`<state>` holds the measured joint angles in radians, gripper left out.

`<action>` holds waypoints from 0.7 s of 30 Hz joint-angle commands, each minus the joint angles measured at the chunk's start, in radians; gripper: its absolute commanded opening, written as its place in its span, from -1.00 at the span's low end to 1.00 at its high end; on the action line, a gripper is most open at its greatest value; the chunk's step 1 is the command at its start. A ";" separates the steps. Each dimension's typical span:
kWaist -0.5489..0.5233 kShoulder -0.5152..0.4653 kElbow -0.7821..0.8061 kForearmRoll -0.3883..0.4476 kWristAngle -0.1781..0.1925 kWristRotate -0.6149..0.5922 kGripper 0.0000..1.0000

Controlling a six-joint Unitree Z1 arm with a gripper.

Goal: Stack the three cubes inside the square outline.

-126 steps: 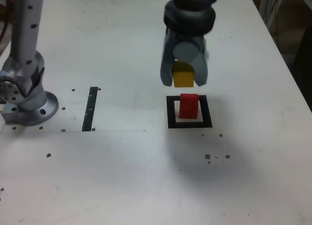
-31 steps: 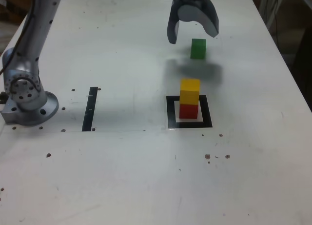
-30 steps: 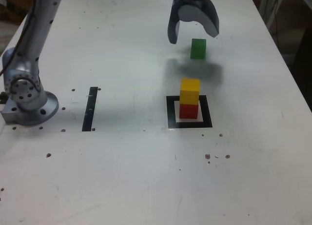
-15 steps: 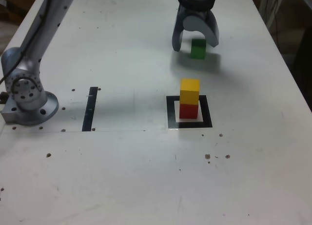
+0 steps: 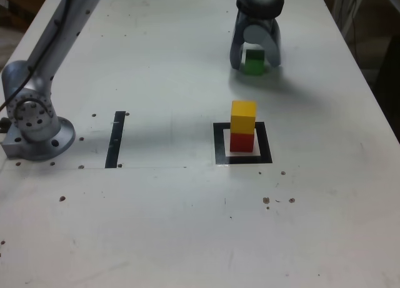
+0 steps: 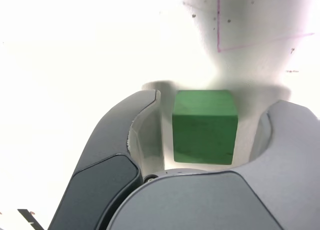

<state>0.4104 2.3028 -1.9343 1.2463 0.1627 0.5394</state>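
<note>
There are three cubes on the white table [image 5: 156,225]: one red, one yellow, one green. Two of them form a stack inside the square outline [image 5: 243,158], a black frame with a pale centre; the red cube [image 5: 242,142] sits on the pale centre and the yellow cube [image 5: 243,116] rests squarely on top of it. The green cube [image 5: 254,61] stands alone on the table, well apart from the stack, farther from the camera in the exterior view. The single gripper [image 5: 255,58] is lowered around it, its jaws spread open with one finger on each side of the cube. In the wrist view the green cube [image 6: 204,126] shows a narrow pale gap to each finger [image 6: 131,140], so the fingers do not touch it. One strip of black tape [image 5: 115,139] lies near the arm's base [image 5: 34,122], toward the exterior view's left.
</note>
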 commanded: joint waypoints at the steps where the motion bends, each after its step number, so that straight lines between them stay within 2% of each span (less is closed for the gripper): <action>1: 0.002 0.003 0.003 -0.007 0.001 -0.001 -0.19; 12: 0.002 -0.005 0.010 -0.025 -0.020 0.003 -0.67; 21: 0.000 0.001 0.006 -0.009 -0.046 0.011 -0.70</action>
<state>0.4119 2.3017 -1.9278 1.2318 0.1202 0.5491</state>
